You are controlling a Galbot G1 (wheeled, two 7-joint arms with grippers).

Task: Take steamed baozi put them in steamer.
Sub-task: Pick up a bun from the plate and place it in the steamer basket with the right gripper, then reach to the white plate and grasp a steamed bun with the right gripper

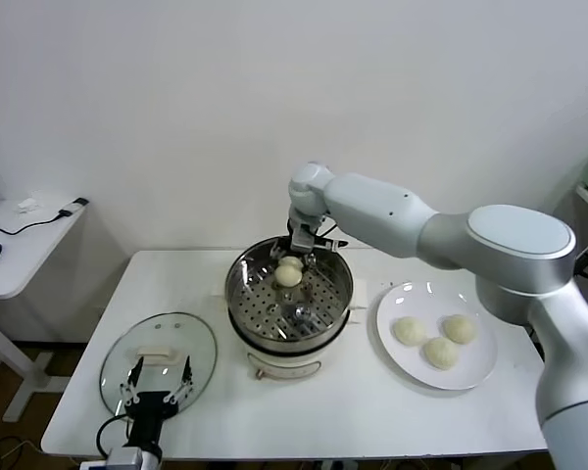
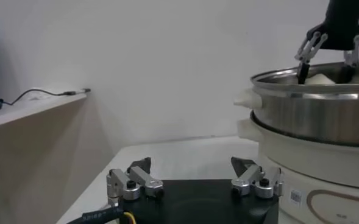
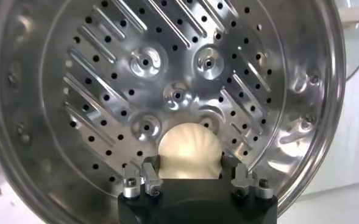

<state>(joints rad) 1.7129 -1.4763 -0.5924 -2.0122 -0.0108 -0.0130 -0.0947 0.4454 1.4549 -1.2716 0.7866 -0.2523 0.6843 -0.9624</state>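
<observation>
Now, baozi in steamer: one bun (image 3: 188, 151) sits on the perforated tray, toward the far side.
Steamer (image 1: 243, 294): mid-table, lid off.
Right gripper (image 3: 190, 176): straddling that bun, jaws parted either side; whether the pads touch it I cannot tell.
My plan: I'd open fully, lift straight up, clear the rim without nudging it.
Plate (image 1: 392, 348): three baozi (image 1: 410, 331) waiting.
Left gripper (image 2: 194, 181): idle, wide, over the glass lid (image 1: 204, 338).

My right gripper (image 3: 189, 176) hung over the steamer (image 3: 57, 109), fingers (image 3: 150, 173) either side of one baozi (image 3: 189, 152) w/ small gaps, bun sat on perforated tray near rim.
</observation>
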